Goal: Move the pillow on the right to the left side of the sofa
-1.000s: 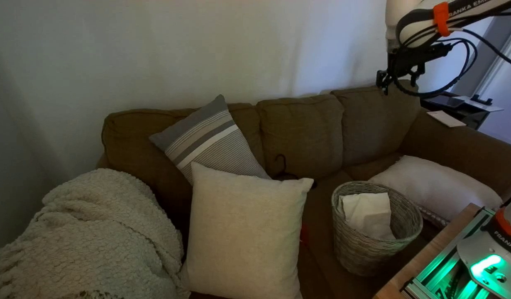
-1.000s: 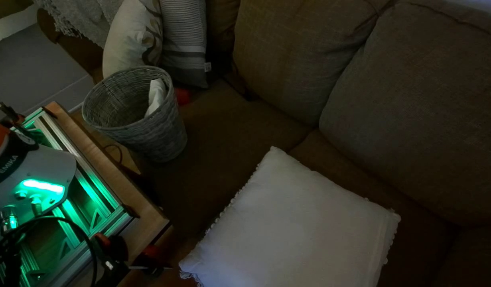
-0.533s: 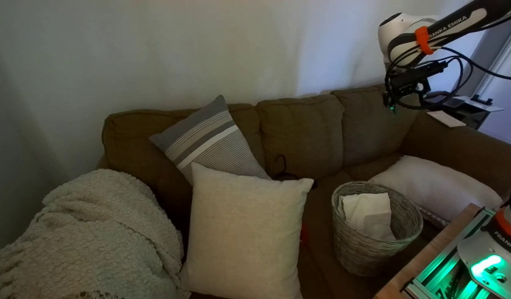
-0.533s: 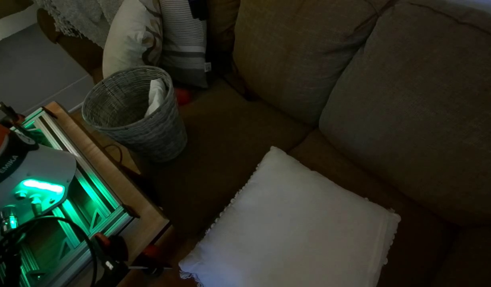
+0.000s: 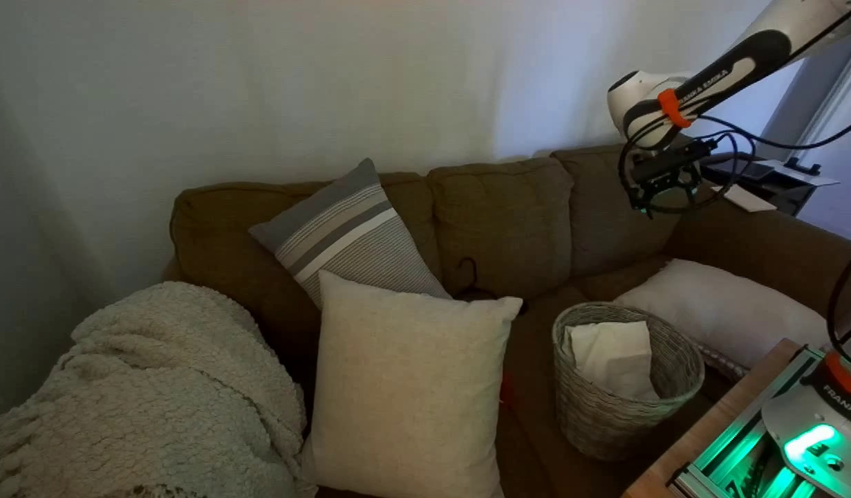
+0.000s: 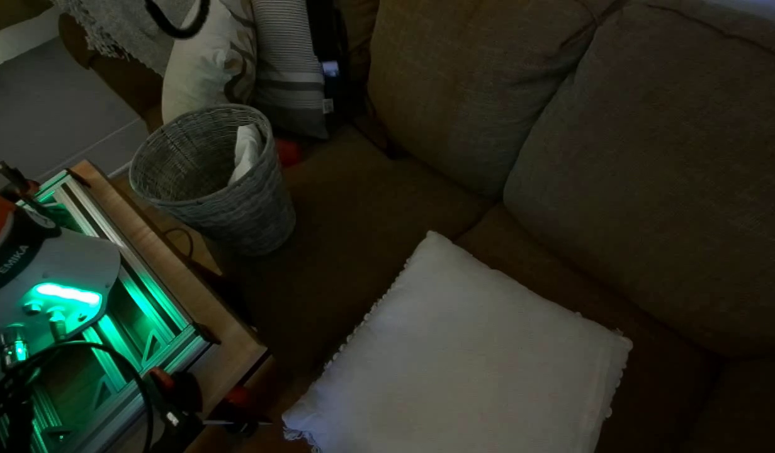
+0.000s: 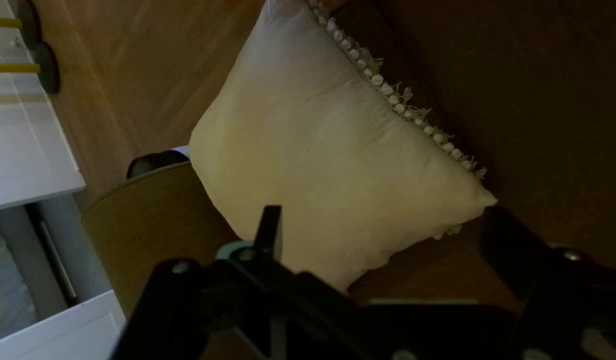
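The fringed off-white pillow (image 5: 733, 308) lies flat on the right seat of the brown sofa (image 5: 501, 228), near the sofa's right arm. An exterior view shows the pillow close up (image 6: 475, 352), with its tasselled edges. My gripper (image 5: 664, 197) hangs in the air above and behind the pillow, in front of the right back cushion. In the wrist view my gripper (image 7: 385, 212) has its fingers wide apart with nothing between them. The pillow (image 7: 328, 145) lies beyond and below the fingers, not touched as far as I can tell. A lower corner is hidden behind the gripper.
A wicker basket (image 5: 605, 422) with a white cloth stands mid-sofa, left of the pillow. A plain cream pillow (image 5: 411, 387), a grey striped pillow (image 5: 356, 242) and a fleecy blanket (image 5: 162, 387) fill the left side. The robot's wooden table (image 5: 715, 415) borders the sofa's front.
My gripper has moved down from the top of the back cushion and tilted. A dark part of it now shows at the top of an exterior view. The pillow has not moved.
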Controlling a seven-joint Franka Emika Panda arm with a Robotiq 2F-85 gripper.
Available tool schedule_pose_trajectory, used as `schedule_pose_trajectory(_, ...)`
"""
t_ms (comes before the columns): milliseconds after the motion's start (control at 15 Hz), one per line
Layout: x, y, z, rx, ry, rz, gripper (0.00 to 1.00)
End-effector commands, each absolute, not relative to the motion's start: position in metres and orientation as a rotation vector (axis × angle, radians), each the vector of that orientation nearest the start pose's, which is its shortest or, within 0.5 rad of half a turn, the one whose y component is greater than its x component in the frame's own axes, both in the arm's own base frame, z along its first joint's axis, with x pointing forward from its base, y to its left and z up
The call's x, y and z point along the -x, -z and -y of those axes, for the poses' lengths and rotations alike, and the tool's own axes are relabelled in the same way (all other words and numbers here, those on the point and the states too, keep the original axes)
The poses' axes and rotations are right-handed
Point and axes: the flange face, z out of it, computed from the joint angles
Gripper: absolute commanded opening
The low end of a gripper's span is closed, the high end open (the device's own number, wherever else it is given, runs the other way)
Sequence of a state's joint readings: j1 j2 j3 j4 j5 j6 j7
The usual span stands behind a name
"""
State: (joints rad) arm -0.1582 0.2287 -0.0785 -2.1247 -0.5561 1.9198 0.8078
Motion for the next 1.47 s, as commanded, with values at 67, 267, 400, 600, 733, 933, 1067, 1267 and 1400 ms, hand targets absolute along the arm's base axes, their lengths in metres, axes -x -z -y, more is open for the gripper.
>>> schedule_pose_trajectory(67, -0.525, -0.176, 0.197, -2.150, 0.320, 0.988, 1.00)
schedule_pose_trajectory(267, -0.535, -0.106, 0.196, -2.017, 0.280, 0.930, 1.00)
schedule_pose_trajectory(400, -0.537, -0.065, 0.201, -1.916, 0.307, 0.925, 1.00)
schedule_pose_trajectory(600, -0.527, -0.064, 0.192, -1.956, 0.351, 0.915, 1.00)
schedule_pose_trajectory(733, -0.528, -0.060, 0.190, -1.957, 0.349, 0.908, 1.00)
schedule_pose_trajectory(933, -0.534, -0.075, 0.192, -1.963, 0.327, 0.926, 1.00)
schedule_pose_trajectory(1067, -0.553, -0.036, 0.196, -1.921, 0.328, 0.928, 1.00)
schedule_pose_trajectory(1267, -0.565, 0.006, 0.204, -1.891, 0.348, 0.912, 1.00)
schedule_pose_trajectory(1400, -0.567, 0.035, 0.207, -1.843, 0.369, 0.848, 1.00)
